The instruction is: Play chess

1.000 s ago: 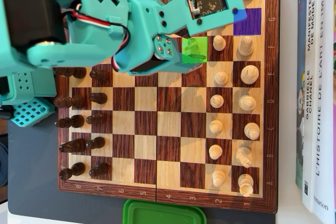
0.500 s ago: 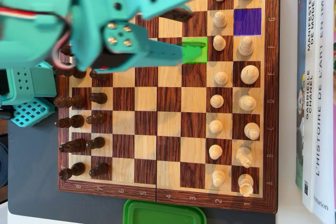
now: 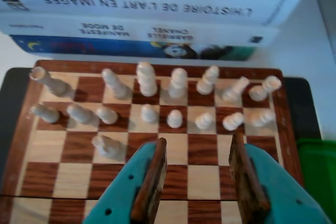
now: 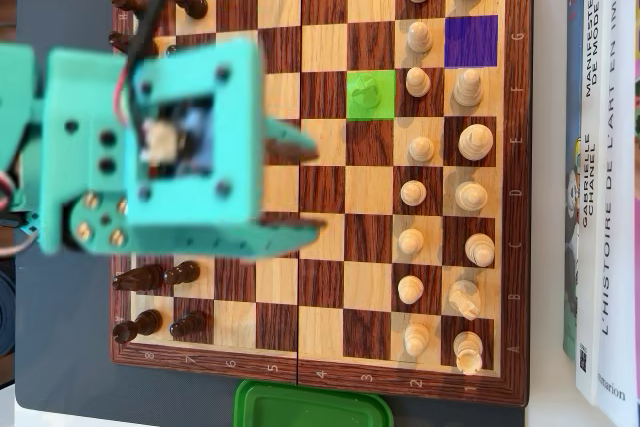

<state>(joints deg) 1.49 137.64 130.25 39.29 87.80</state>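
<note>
The wooden chessboard (image 4: 320,389) fills the overhead view. White pieces (image 4: 470,197) line its right side and dark pieces (image 4: 150,277) its left. One white piece (image 4: 368,93) stands alone on a green-tinted square, and a purple-tinted square (image 4: 470,42) is bare. My teal gripper (image 4: 305,187) hovers over the board's left middle, fingers pointing right, open and empty. In the wrist view the gripper (image 3: 198,141) frames bare squares, with the white rows (image 3: 174,118) beyond and the advanced white piece (image 3: 107,145) to the left of the fingers.
Books (image 4: 600,167) lie along the board's right edge in the overhead view and behind the white pieces in the wrist view (image 3: 147,3). A green container (image 4: 310,407) sits at the board's lower edge. The arm hides some dark pieces.
The arm has drawn back from the green square at the board's upper part to the left middle. The white piece stays standing on the green square.
</note>
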